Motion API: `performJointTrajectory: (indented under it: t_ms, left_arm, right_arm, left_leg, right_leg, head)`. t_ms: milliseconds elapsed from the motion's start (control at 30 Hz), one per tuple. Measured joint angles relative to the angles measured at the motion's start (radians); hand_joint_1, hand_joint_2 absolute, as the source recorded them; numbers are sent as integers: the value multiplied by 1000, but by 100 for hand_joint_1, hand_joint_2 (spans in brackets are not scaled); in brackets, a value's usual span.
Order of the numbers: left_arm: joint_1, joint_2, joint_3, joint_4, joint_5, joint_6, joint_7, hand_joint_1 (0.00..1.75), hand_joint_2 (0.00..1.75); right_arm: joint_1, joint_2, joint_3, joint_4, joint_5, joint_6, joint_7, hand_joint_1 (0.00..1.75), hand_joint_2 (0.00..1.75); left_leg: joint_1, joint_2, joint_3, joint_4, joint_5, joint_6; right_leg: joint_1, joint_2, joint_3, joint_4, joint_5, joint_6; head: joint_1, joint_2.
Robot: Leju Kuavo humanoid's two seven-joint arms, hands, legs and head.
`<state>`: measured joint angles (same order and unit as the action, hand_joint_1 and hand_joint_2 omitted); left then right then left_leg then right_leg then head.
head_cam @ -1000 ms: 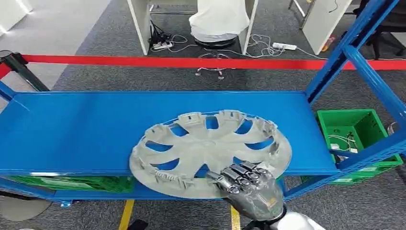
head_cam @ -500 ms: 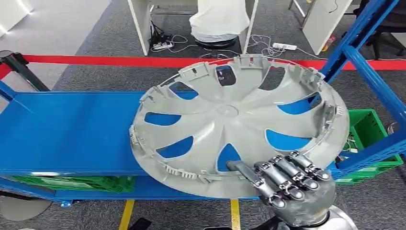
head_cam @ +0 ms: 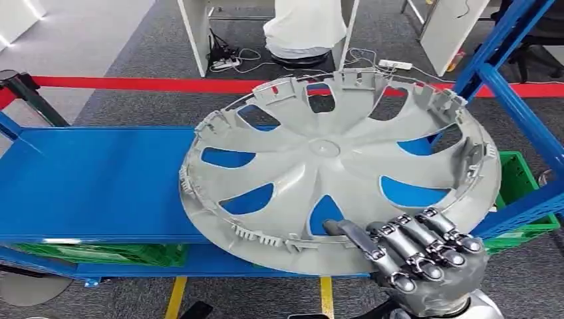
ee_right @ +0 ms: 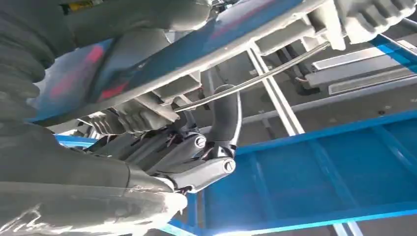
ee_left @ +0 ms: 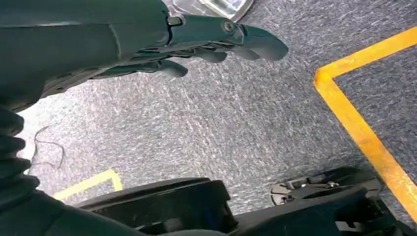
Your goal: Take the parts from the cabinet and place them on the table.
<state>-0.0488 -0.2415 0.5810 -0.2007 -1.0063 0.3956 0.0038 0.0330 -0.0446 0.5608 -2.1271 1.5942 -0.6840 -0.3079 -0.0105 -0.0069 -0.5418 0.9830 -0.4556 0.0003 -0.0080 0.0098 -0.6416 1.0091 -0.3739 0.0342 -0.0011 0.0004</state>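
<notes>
In the head view the right hand (head_cam: 425, 262) grasps the near edge of a grey plastic wheel cover (head_cam: 332, 173), with the thumb underneath and the fingers (head_cam: 439, 242) laid over the rim. The cover is round, with curved spokes, openings between them and small clips along the rim. It is tilted up, the far side high, above the smooth blue metal shelf (head_cam: 100, 179) of the cabinet. A green plastic crate (head_cam: 515, 176) stands to the right of the shelf, and a red tape (head_cam: 133, 84) runs behind. The left wrist view shows the left hand (ee_left: 196, 46) over rough grey carpet (ee_left: 236, 123) with a yellow line (ee_left: 364, 132); its dark fingers are apart and it holds nothing. The right wrist view looks from under the cover: the index finger curves up over the thin wire ring (ee_right: 275, 69) at the rim, and the ribbed clips are close.
</notes>
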Motion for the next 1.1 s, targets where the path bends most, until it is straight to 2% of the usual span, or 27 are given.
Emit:
performJointTrajectory:
  t_ms: [133,667,900,1033,1100]
  left_arm:
    - [0,0,-1,0,11,-21,-1,0,175]
    - [-2,0,-3,0,8,-12,-5,0,175]
    - [0,2,2,0,23,-10,-9,0,175]
    - [1,5,9,0,24,-11,-9,0,175]
    - [2,5,11,0,24,-11,-9,0,175]
  right_arm:
    - [-1,0,0,0,0,0,0,175,175]
    - [0,0,1,0,1,0,22,175,175]
    - [-1,2,34,3,-11,0,98,175,175]
    - [-4,2,45,7,-11,0,111,175,175]
    - [-5,2,47,8,-11,0,116,175,175]
  left_leg:
    - [0,0,0,0,0,0]
    - [0,0,0,0,0,0]
    - [-4,0,-2,1,-1,2]
    - [-11,0,-4,4,-1,10]
    - [-13,0,-4,5,9,19]
  right_leg:
    - [0,0,0,0,0,0]
    - [0,0,0,0,0,0]
    - [-5,-1,0,-1,2,3]
    - [-12,-1,0,-2,5,10]
    - [-15,0,1,-6,15,21]
  head:
    - [0,0]
    - [0,0]
    - [0,0]
    - [0,0]
    - [-1,0]
